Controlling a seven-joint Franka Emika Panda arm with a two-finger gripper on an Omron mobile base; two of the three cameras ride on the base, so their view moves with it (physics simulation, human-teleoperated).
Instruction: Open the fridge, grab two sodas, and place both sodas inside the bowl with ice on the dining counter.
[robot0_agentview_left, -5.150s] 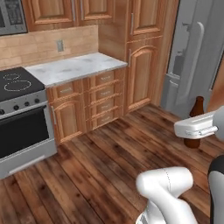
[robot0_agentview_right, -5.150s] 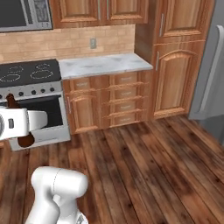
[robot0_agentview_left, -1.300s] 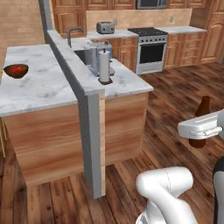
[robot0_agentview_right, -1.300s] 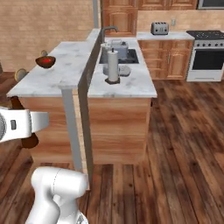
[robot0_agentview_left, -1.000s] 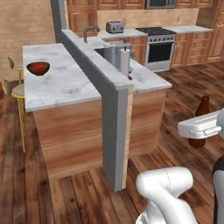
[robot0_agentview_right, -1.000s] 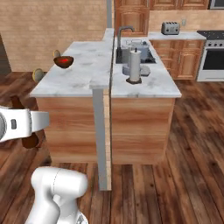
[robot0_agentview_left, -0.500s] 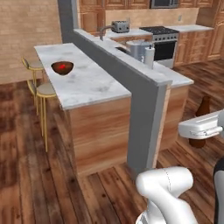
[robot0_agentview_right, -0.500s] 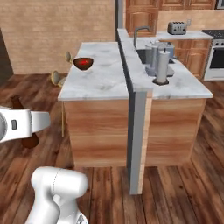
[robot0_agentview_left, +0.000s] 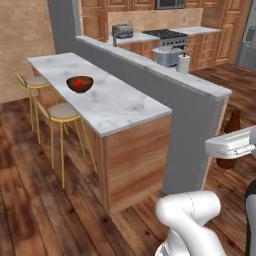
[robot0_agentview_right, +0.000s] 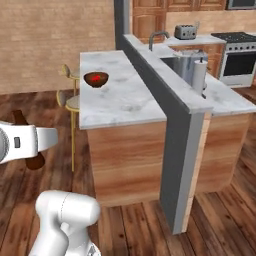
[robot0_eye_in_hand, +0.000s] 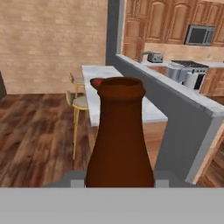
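Note:
My gripper (robot0_agentview_left: 231, 150) is shut on the slim dark brown soda bottle (robot0_agentview_left: 233, 123), held upright low at my right side. In the hand view the bottle (robot0_eye_in_hand: 119, 135) rises between the fingertips (robot0_eye_in_hand: 75, 177) and covers the middle. The dark wooden bowl (robot0_agentview_left: 79, 84) sits on the marble dining counter (robot0_agentview_left: 120, 105), far ahead to the left, with something red, likely the can, inside it. From the right base view the bowl (robot0_agentview_right: 96, 79) lies well beyond the gripper (robot0_agentview_right: 27, 147). The ice is too small to make out. The grey fridge (robot0_agentview_left: 248, 37) stands at the far right.
A higher grey ledge (robot0_agentview_left: 165, 76) runs along the counter's far side, ending in a grey post (robot0_agentview_right: 176, 165). A metal pot (robot0_agentview_left: 164, 56) and paper roll (robot0_agentview_left: 184, 63) stand beyond it. Two stools (robot0_agentview_left: 62, 112) line the near side. Wooden floor lies open on the left.
The base has driven around the island, so the whole scene has shifted: the counter's stool side and bowl now face me, closer. The bottle stays in the shut gripper.

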